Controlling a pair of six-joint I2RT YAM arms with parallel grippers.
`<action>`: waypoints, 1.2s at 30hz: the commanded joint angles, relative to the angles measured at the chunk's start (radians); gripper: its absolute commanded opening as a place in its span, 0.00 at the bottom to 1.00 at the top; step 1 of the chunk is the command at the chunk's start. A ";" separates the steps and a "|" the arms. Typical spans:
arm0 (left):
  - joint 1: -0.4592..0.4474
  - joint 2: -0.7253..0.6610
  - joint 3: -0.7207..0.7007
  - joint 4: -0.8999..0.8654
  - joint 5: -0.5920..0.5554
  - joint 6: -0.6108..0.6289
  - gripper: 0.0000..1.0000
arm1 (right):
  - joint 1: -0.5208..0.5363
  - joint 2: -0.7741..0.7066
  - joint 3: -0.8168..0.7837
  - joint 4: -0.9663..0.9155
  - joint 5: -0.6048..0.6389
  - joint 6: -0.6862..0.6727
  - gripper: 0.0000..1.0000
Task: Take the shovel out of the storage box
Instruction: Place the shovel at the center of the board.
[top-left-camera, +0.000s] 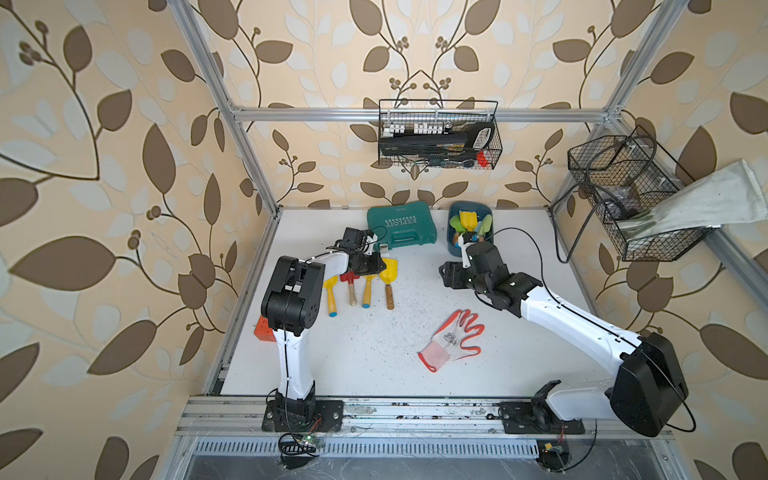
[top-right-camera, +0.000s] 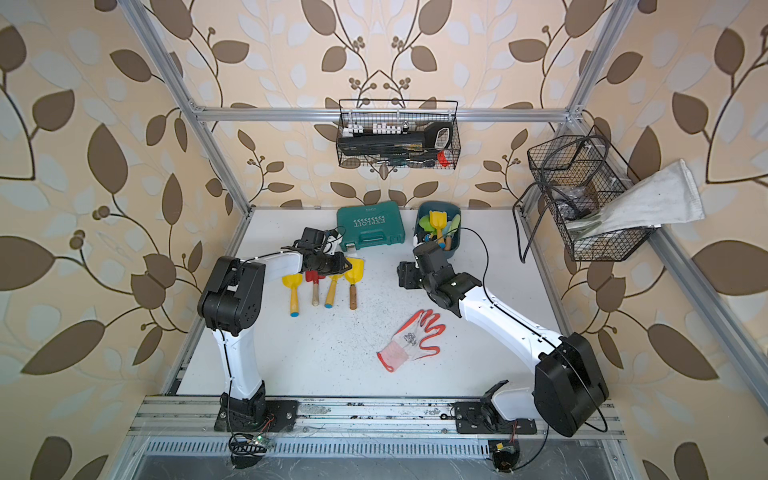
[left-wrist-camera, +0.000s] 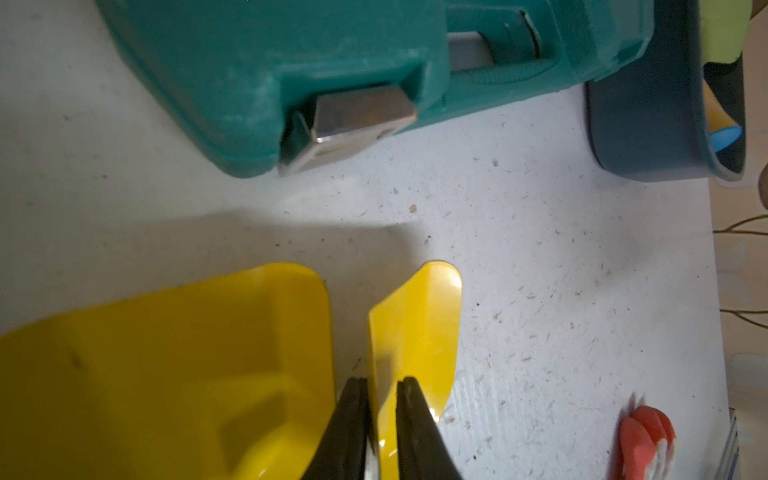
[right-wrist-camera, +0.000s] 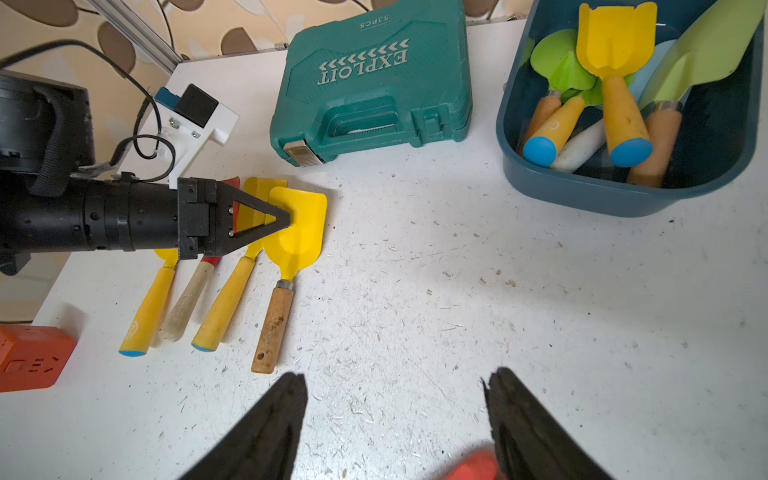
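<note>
The dark blue storage box (right-wrist-camera: 582, 191) stands at the back of the table (top-left-camera: 457, 210). It holds several hand tools, among them a yellow shovel (right-wrist-camera: 615, 45) with a blue-capped handle and green ones. Several more tools lie in a row on the table. The rightmost of these is a yellow shovel (right-wrist-camera: 297, 232) with a wooden handle (top-left-camera: 389, 295). My left gripper (left-wrist-camera: 382, 380) straddles this blade's edge (left-wrist-camera: 415, 324), its jaws slightly apart. My right gripper (right-wrist-camera: 395, 378) hangs open and empty over bare table in front of the box.
A teal "EXPLOIT" case (top-left-camera: 401, 226) lies left of the box. An orange and white glove (top-left-camera: 453, 338) lies mid-table, close to the right gripper's fingers. An orange power strip (right-wrist-camera: 29, 357) sits at the table's left edge. Wire baskets (top-left-camera: 438, 135) (top-left-camera: 627, 199) hang on the frame.
</note>
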 joint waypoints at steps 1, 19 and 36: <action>0.004 -0.053 0.022 -0.019 0.001 0.012 0.19 | -0.004 -0.027 -0.020 0.015 -0.008 0.010 0.72; -0.113 -0.242 0.003 -0.175 -0.261 0.050 0.39 | -0.008 -0.033 -0.029 0.020 0.006 0.009 0.72; -0.162 -0.734 -0.299 -0.070 -0.304 -0.019 0.99 | -0.116 0.046 0.091 -0.019 0.005 -0.005 0.72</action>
